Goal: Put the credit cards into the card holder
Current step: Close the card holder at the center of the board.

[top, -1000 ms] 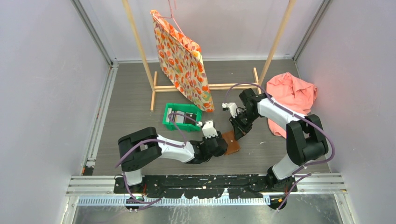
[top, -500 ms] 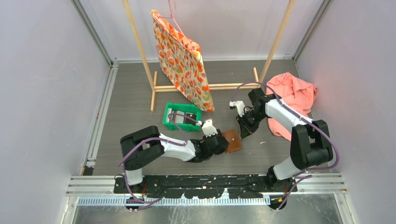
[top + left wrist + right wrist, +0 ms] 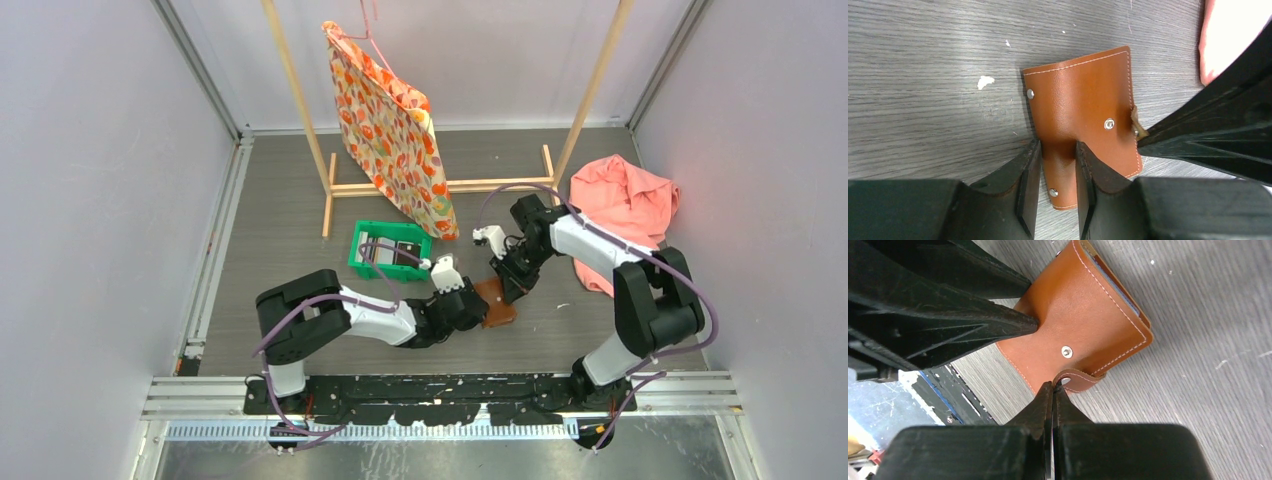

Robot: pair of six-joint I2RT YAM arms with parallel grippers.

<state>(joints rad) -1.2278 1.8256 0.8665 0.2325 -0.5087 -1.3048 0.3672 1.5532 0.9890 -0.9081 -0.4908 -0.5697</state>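
Closed card holder [image 3: 496, 302] lies flat on the worktop [image 3: 290, 220] between the two arms — the left pincer [image 3: 1058, 147] clamped across its left edge, the right pincer [image 3: 1053, 387] pressed together with its tips at the snap tab [image 3: 1080, 380] on the opposite, far-right side; whether the tab is nipped cannot be told. Unsnapping likely means a pull away from the left pincer — dark shapes in the green bin [image 3: 362, 250], well to the left, are probably the credit cards [image 3: 402, 256]

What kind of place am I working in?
Probably a lab test cell: plain white wall panels, arms bolted to a base rail, a wooden rack with a floral bag as props.
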